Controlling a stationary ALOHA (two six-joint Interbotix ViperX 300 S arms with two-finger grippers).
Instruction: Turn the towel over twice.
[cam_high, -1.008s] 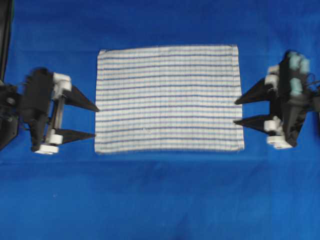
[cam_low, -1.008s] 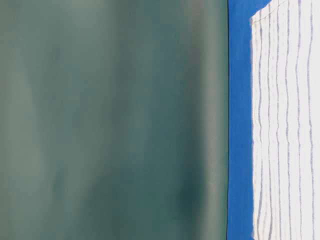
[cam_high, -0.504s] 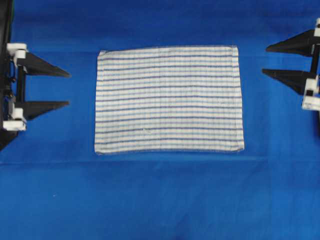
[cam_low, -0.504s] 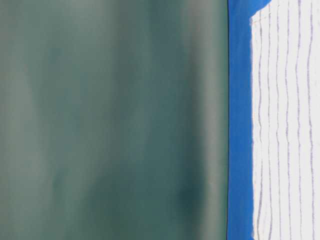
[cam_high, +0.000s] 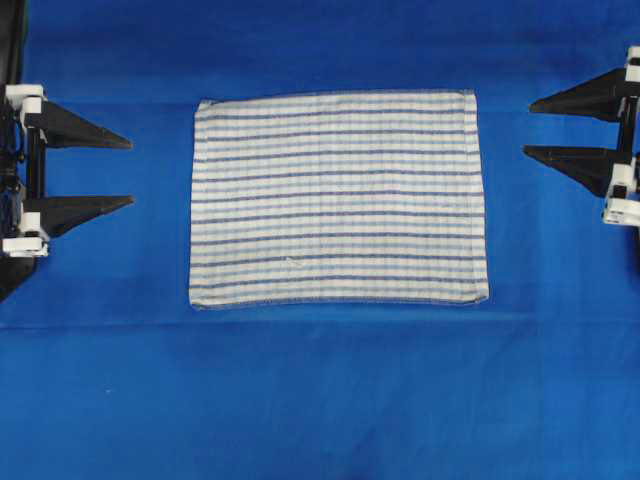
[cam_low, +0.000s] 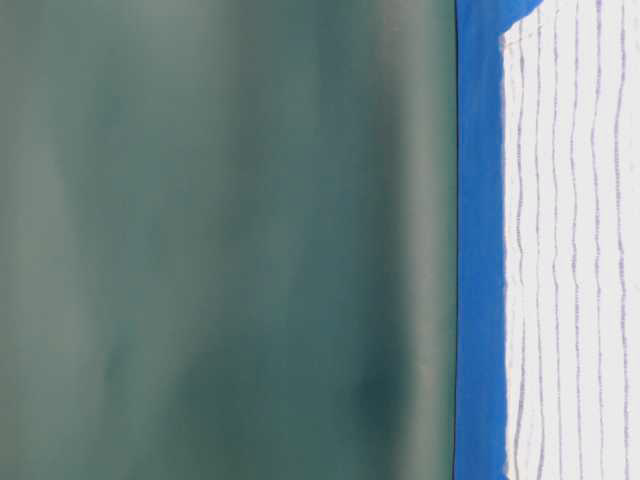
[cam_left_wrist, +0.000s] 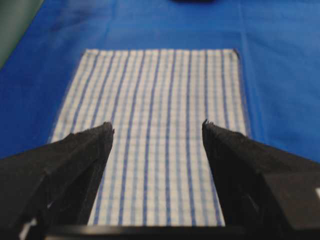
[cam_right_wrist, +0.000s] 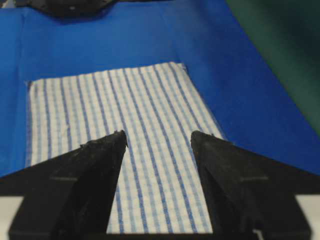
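Note:
The towel (cam_high: 338, 197), white with thin blue stripes, lies flat and spread out on the blue sheet in the middle of the overhead view. Its striped surface also runs along the table-level view (cam_low: 575, 250). My left gripper (cam_high: 130, 172) is open at the left edge, well clear of the towel's left hem. My right gripper (cam_high: 528, 126) is open at the right edge, apart from the right hem. In the left wrist view the towel (cam_left_wrist: 157, 130) stretches ahead between the open left gripper (cam_left_wrist: 158, 125). In the right wrist view the towel (cam_right_wrist: 120, 125) lies beyond the open right gripper (cam_right_wrist: 158, 135).
A plain blue sheet (cam_high: 320, 390) covers the table around the towel. A dull green backdrop (cam_low: 220, 240) stands behind the table. Part of the other arm's dark base (cam_right_wrist: 70, 6) shows at the far end in the right wrist view.
Both grippers have drawn back from the towel's side hems to the outer edges of the overhead view and have risen. Both stay open. The towel has not moved.

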